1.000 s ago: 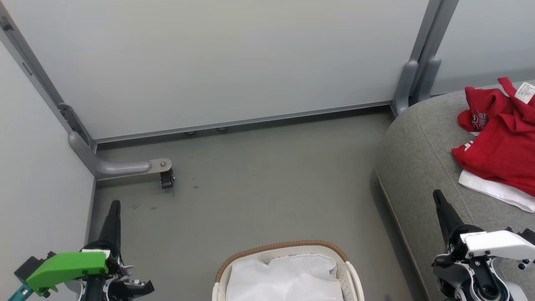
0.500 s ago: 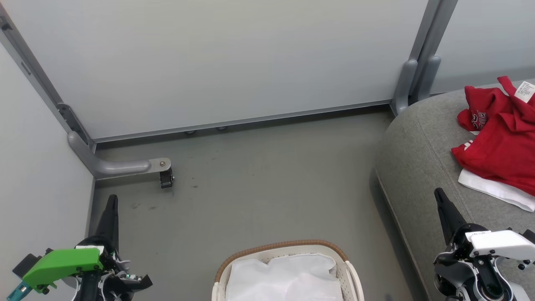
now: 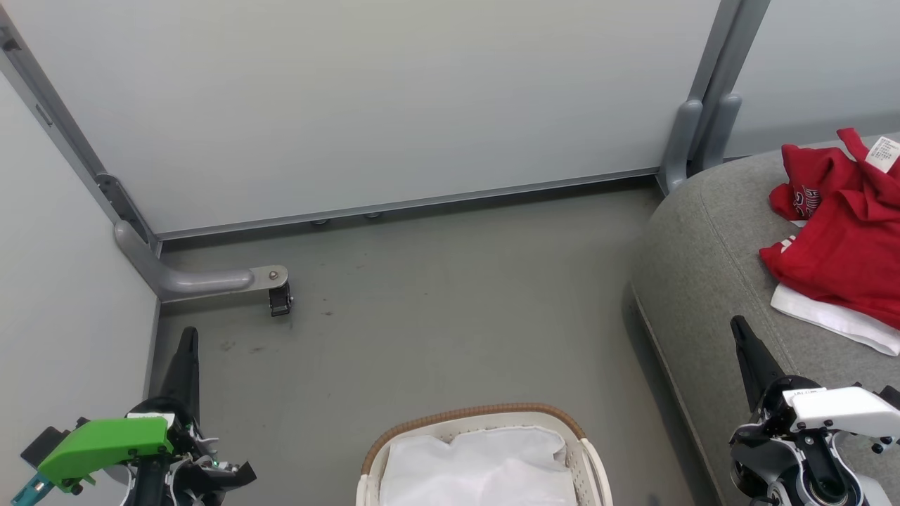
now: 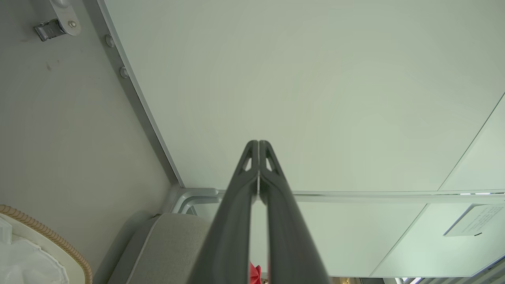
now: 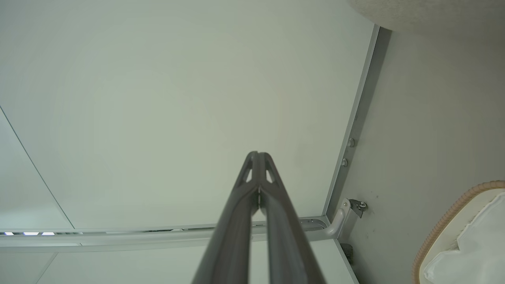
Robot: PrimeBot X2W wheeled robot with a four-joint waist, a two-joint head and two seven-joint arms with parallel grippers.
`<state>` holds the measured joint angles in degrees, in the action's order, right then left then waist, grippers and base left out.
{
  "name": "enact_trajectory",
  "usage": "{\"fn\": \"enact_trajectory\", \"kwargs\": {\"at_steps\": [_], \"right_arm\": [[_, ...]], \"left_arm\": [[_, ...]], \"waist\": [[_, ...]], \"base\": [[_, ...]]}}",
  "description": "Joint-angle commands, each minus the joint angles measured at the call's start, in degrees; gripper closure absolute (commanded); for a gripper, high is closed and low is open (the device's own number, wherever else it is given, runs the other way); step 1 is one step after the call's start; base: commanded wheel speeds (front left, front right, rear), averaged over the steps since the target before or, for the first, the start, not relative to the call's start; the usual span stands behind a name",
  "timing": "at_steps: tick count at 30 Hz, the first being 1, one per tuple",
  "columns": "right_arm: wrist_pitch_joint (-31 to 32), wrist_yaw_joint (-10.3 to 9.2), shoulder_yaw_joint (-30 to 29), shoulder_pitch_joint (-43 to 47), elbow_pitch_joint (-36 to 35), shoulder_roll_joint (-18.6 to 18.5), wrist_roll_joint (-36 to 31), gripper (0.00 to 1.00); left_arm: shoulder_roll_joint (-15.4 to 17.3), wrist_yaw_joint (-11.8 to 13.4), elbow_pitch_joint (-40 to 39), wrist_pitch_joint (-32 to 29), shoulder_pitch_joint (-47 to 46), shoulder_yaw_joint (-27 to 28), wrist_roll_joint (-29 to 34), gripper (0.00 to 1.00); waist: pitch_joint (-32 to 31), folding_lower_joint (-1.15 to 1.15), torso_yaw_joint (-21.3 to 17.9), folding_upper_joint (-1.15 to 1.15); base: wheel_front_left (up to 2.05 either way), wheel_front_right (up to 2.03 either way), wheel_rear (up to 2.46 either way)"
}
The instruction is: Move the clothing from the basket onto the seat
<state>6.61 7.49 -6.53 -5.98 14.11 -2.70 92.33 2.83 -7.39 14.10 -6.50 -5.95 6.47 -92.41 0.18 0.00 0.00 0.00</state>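
Note:
Red clothing (image 3: pixel 844 232) with white print lies crumpled on the grey seat (image 3: pixel 703 267) at the right, over a white piece (image 3: pixel 830 318). The cream basket (image 3: pixel 485 413) with a brown woven rim stands on the floor at the bottom centre, with white fabric (image 3: pixel 478 471) inside. My left gripper (image 3: pixel 188 334) is shut and empty at the lower left, over the floor by the wall. At the lower right my right gripper (image 3: pixel 737 323) is shut and empty over the seat's front edge. The wrist views show each gripper shut (image 4: pixel 258 142) (image 5: pixel 257 154), the basket rim (image 4: pixel 47 236) (image 5: pixel 446 225) and the seat (image 4: pixel 169 244).
Pale partition walls close off the back and left. A grey metal foot with a small caster (image 3: pixel 274 284) juts onto the floor at the left. A grey post (image 3: pixel 703 126) stands behind the seat's corner. Grey floor (image 3: pixel 450 309) lies between basket and wall.
Both grippers shifted slightly in the first half second, the left a little up and to the left, the right a little up. Since then nothing has moved.

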Motion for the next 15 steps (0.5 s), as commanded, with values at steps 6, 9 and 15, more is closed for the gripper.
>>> {"fn": "enact_trajectory", "kwargs": {"at_steps": [6,9,15], "right_arm": [[0.07,0.00,-0.12,-0.40,-0.26,-0.34,0.18,1.00],[0.07,0.00,-0.11,-0.40,-0.26,-0.34,0.18,1.00],[0.07,0.00,-0.11,-0.40,-0.26,-0.34,0.18,1.00]], "left_arm": [[0.22,-0.26,-0.09,-0.21,-0.62,0.20,-0.05,1.00],[0.21,-0.26,-0.09,-0.22,-0.62,0.20,-0.05,1.00],[0.20,-0.26,-0.10,-0.23,-0.62,0.20,-0.03,1.00]], "waist": [[0.00,0.00,0.00,0.00],[0.00,0.00,0.00,0.00],[0.00,0.00,0.00,0.00]], "base": [[0.00,0.00,0.00],[0.00,0.00,0.00],[0.00,0.00,0.00]]}}
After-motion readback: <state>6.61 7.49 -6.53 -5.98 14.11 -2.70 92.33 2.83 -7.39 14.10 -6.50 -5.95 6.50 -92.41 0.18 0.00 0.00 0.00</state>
